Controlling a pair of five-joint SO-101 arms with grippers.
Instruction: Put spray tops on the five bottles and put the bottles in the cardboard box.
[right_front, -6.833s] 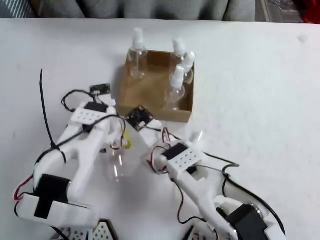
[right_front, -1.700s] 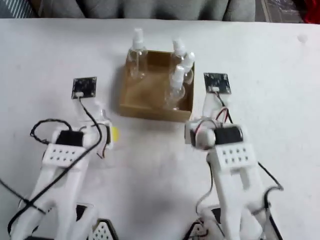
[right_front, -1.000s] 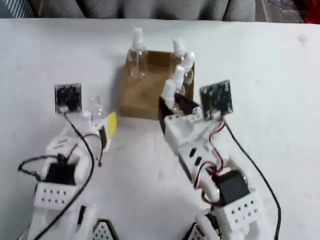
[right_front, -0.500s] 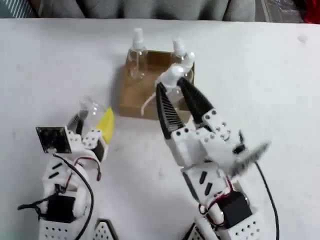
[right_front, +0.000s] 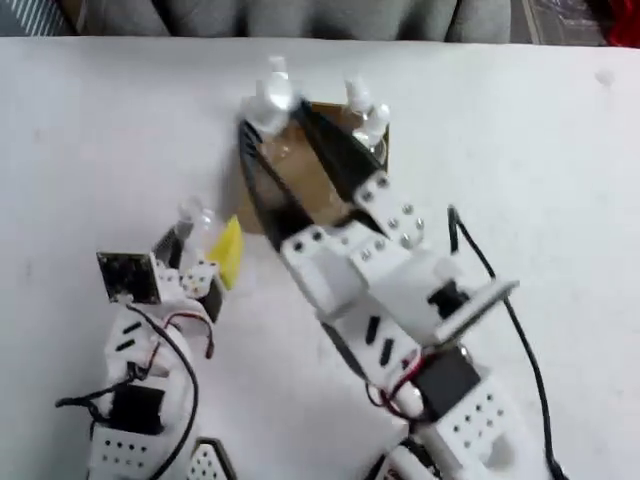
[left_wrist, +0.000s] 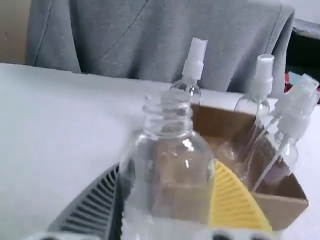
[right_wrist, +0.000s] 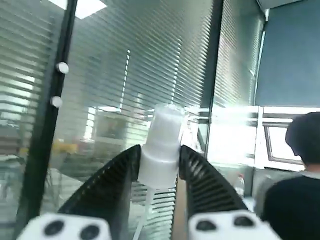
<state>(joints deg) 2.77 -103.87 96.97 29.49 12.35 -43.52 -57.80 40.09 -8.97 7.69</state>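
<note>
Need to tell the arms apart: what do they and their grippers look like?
Both are white plastic with black motors and red-and-black cables. The left gripper has one grey ribbed finger, one yellow; the right gripper has two black ribbed ones.

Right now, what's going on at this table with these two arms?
The left gripper is shut on a clear bottle with a bare neck, beside the cardboard box. The right gripper is shut on a spray top, held over the box in the high view. Four capped bottles stand at the box, so the fifth looks ready for capping.
</note>
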